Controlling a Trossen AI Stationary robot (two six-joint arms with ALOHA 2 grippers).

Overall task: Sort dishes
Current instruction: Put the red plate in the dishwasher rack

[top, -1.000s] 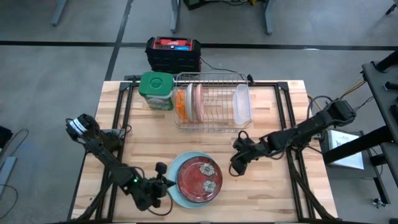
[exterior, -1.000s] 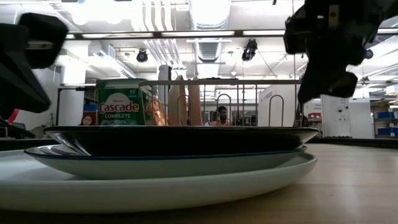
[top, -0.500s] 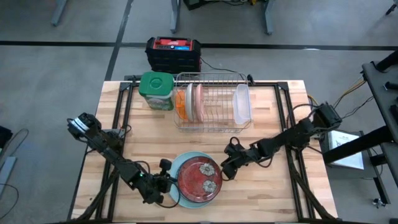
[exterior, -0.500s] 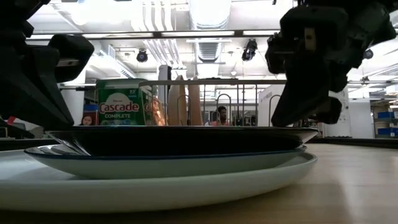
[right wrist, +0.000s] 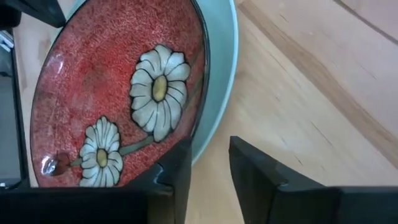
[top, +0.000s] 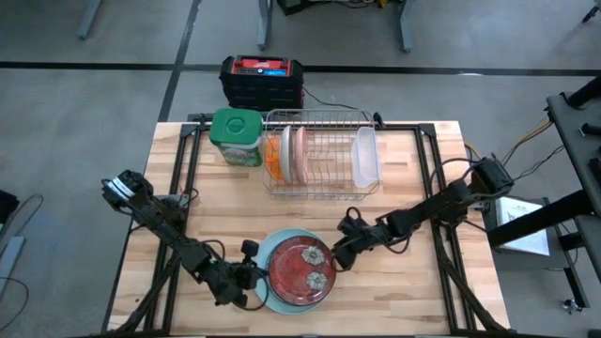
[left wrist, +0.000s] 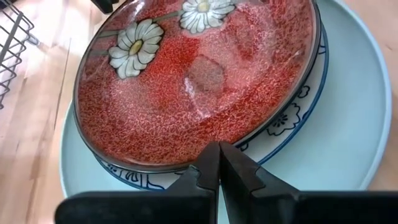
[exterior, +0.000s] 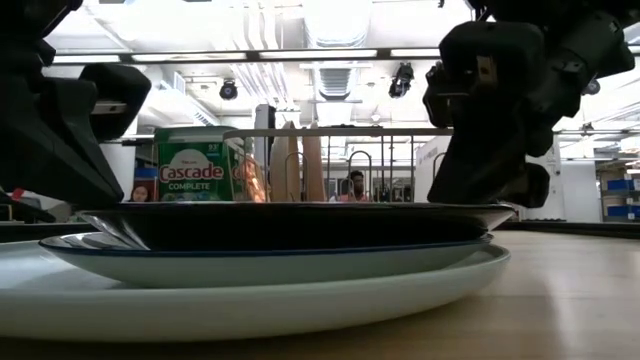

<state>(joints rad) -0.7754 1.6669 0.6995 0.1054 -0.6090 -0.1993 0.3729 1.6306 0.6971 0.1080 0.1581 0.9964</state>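
Note:
Three plates are stacked near the table's front edge. A dark red plate [top: 300, 270] with white daisies lies on top, a white plate with a blue pattern [left wrist: 292, 118] under it, and a larger light blue plate [top: 266, 246] at the bottom. My left gripper [top: 254, 275] is shut, its tips at the stack's left rim. My right gripper [top: 336, 256] is open by a narrow gap at the stack's right rim. One of its fingers [right wrist: 180, 163] is over the red plate's rim, the other [right wrist: 249, 168] over the bare table. My left gripper points its shut fingertips [left wrist: 219, 155] slanting down at the dark red plate's rim [left wrist: 186, 167] from the table's left; whether they touch it I cannot tell. My right gripper slants down from the table's right at the red plate's rim [right wrist: 198, 124]; whether a finger touches it I cannot tell.
A wire dish rack [top: 319, 155] at the far middle holds an orange plate [top: 273, 155] and a pink plate [top: 298, 155] on edge, and a clear tub [top: 365, 155]. A green-lidded jar [top: 235, 136] stands to the rack's left. Bare wood lies right of the stack.
My right gripper has come down and toward the table's left, from beside the stack to the plates' right rim. My left gripper has shifted a little toward the stack's left rim. The plates have stayed where they were.

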